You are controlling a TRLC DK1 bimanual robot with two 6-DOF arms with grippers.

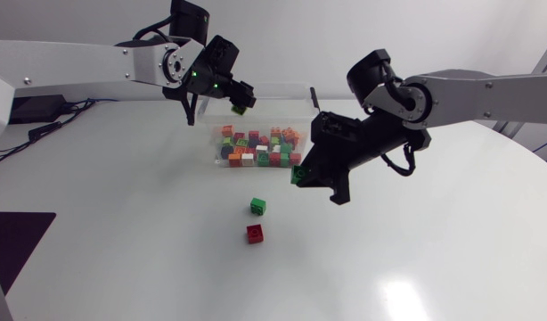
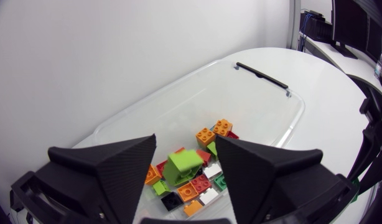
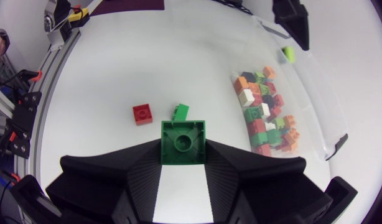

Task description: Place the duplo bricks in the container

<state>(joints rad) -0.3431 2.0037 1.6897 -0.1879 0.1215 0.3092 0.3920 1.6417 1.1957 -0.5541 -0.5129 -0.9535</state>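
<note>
Plainly, our right claw (image 3: 183, 148) is clamped on a dark green brick (image 3: 183, 138), one finger pressing each side and the brick's hollow underside facing the wrist camera. From overhead we see this claw hanging above the bench (image 1: 122, 232), just off the right-hand corner of the clear container (image 1: 282, 87) on the side nearer the bench's front edge.

Our left claw (image 2: 186, 146) stands with its fingers spread. A lime brick (image 2: 181, 167) shows in the gap between them, touching neither finger as far as we can see. That claw hangs over the container's left end.

The container sits toward the far edge of the bench, about midway along it. Inside lies a heap of bricks (image 1: 260, 147) in red, orange, green, white and black, gathered along the wall nearer the front edge.

Two loose bricks lie nearer the bench's middle, apart from the container: a green brick (image 1: 257, 206) and, just beside it toward the front edge, a red brick (image 1: 255, 234).
</note>
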